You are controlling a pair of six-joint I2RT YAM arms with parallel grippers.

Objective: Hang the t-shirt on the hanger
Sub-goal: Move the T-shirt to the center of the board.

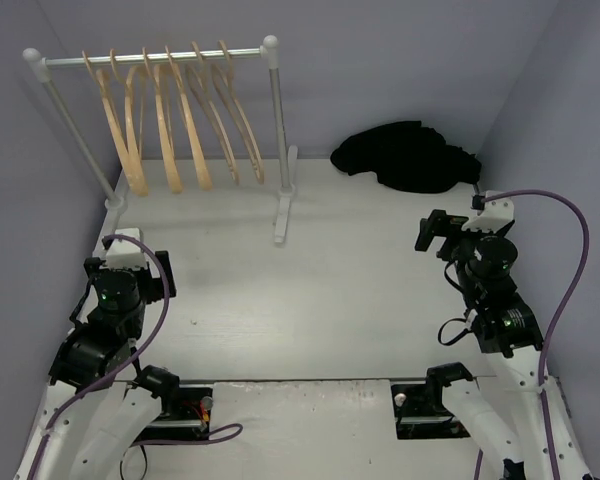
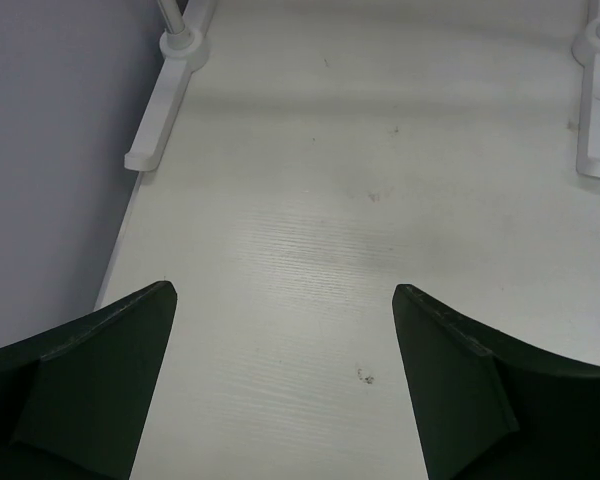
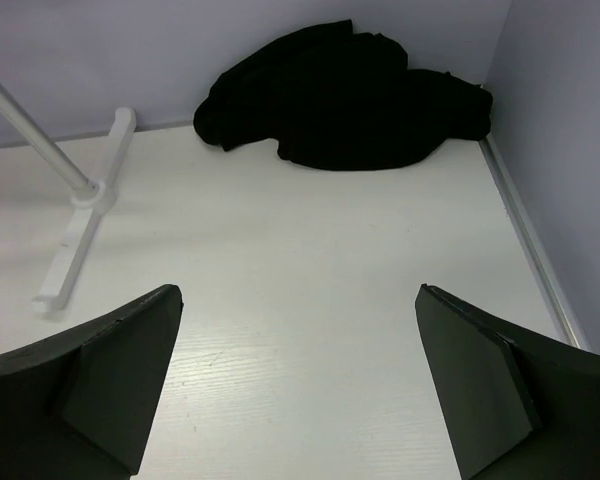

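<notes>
Left fingers (image 2: 100, 380) and right fingers (image 3: 110, 380) stand open, empty. The crumpled black fabric t-shirt (image 3: 340, 95), far ahead of the right ones, may be pinched several layers thick, well clear of the pale wooden hanger (image 1: 171, 150).

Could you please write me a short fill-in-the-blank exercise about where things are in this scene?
1. The black t-shirt lies crumpled in the far ____ corner of the table.
2. The wooden hangers hang from the clothes rack at the far ____ side.
3. The left tool and the right tool are both ____ and hold nothing.
Missing words: right; left; open.
</notes>
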